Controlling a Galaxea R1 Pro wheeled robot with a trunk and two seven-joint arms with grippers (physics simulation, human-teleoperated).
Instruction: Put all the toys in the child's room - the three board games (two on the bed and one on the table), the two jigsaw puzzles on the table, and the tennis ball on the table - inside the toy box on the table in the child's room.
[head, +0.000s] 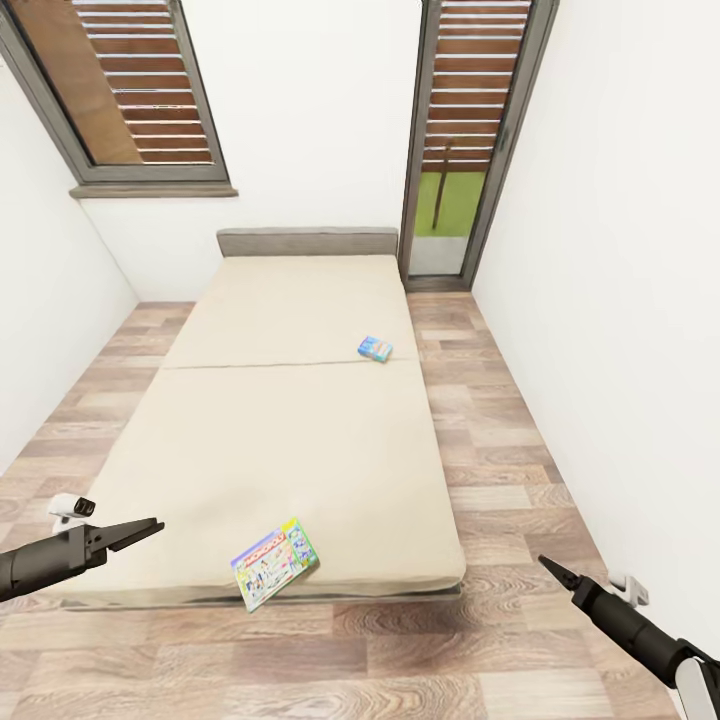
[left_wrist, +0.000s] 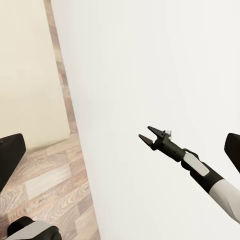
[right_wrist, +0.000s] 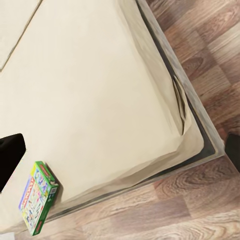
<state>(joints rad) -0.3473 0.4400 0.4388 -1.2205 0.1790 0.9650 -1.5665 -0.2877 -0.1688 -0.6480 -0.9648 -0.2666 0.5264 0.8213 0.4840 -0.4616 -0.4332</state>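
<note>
Two board games (head: 275, 563) (head: 375, 348) lie on the bed (head: 300, 440).

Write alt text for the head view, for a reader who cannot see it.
A wide beige bed with a grey headboard holds two board games: a green-edged printed box overhanging the near edge and a small blue box by the right side. The left gripper and right gripper hover empty, the left over the bed's near left corner, the right over wood-plank floor.

Both arms are showing matte black, tapering into slim pointed fingers on the left gripper (head: 150, 527) and right gripper (head: 547, 566). Small white blocks are sitting near each wrist; the right forearm is turning white.
</note>
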